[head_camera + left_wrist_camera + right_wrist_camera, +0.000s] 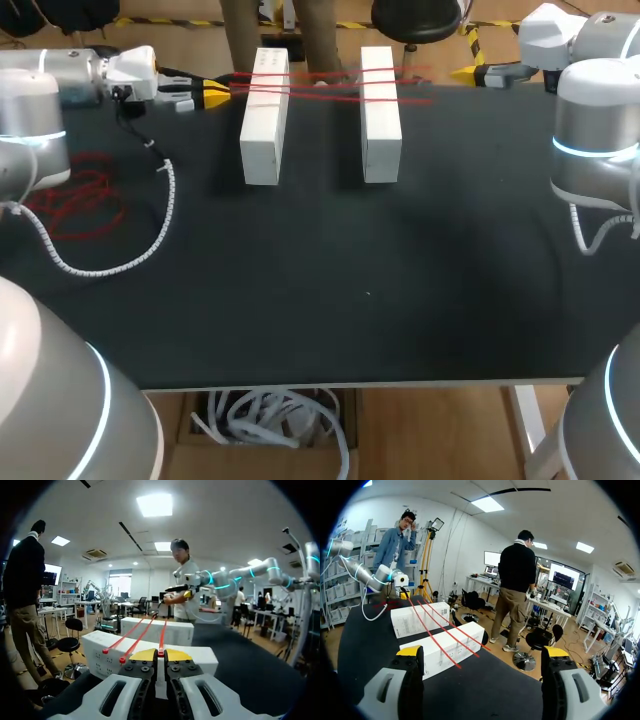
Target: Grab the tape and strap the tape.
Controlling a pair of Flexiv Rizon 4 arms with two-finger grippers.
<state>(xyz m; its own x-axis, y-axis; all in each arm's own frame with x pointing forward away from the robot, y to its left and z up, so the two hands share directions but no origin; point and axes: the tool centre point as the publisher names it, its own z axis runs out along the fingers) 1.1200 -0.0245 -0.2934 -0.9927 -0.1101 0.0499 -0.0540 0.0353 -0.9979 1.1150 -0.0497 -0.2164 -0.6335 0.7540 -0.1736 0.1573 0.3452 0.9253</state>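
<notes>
Two white blocks (pixel 265 115) (pixel 380 112) lie side by side at the far edge of the black table (pixel 330 300). Several strands of thin red tape (pixel 330 88) run across their far ends. My left gripper (pixel 215 95) is just left of the left block, shut on one red strand; in the left wrist view the strand (pixel 162 637) ends between the closed yellow tips (pixel 161 655). My right gripper (pixel 468 72) hangs at the far right beyond the right block, open and holding nothing (pixel 482 652). The blocks (pixel 445 650) and the strands (pixel 440 630) lie ahead of it.
A loose heap of red tape (pixel 80 195) lies on the table's left side. A white coiled cable (pixel 150 240) curves beside it. The arms' grey bases stand at the near left and right corners.
</notes>
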